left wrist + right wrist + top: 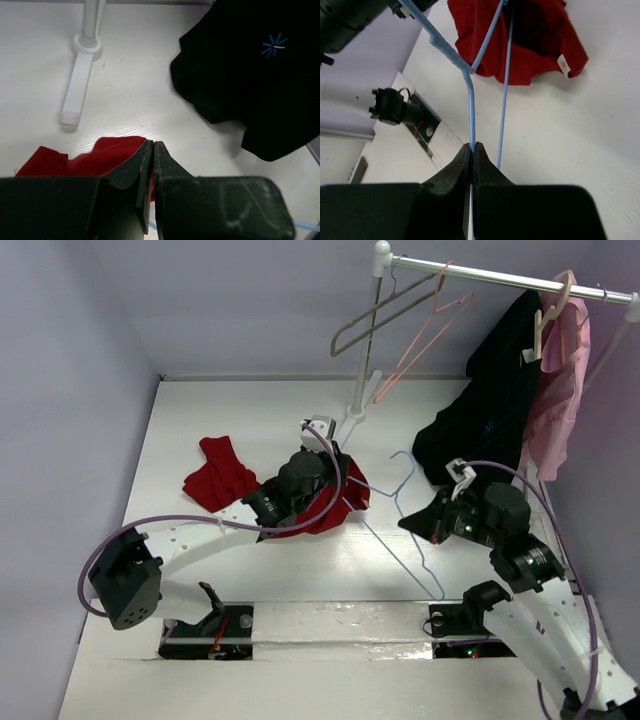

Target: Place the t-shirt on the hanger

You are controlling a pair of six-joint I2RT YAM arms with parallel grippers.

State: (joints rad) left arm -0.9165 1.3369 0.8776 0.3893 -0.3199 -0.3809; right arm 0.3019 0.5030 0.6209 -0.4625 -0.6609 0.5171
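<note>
The red t-shirt (222,483) lies crumpled left of the table's middle, and part of it is lifted under my left gripper (335,468). In the left wrist view that gripper (152,143) is shut with red cloth (107,155) pinched between its jaws. My right gripper (408,523) is shut on the light-blue hanger (400,502). In the right wrist view the wire (471,107) runs from the closed gripper (472,145) up into the t-shirt (530,55), whose white neck label (563,63) shows.
A white clothes rack stands at the back right; its foot (79,87) is just beyond the left gripper. On the rail hang a grey hanger (370,315), a pink hanger (430,335), a black garment (490,415) and a pink garment (560,400).
</note>
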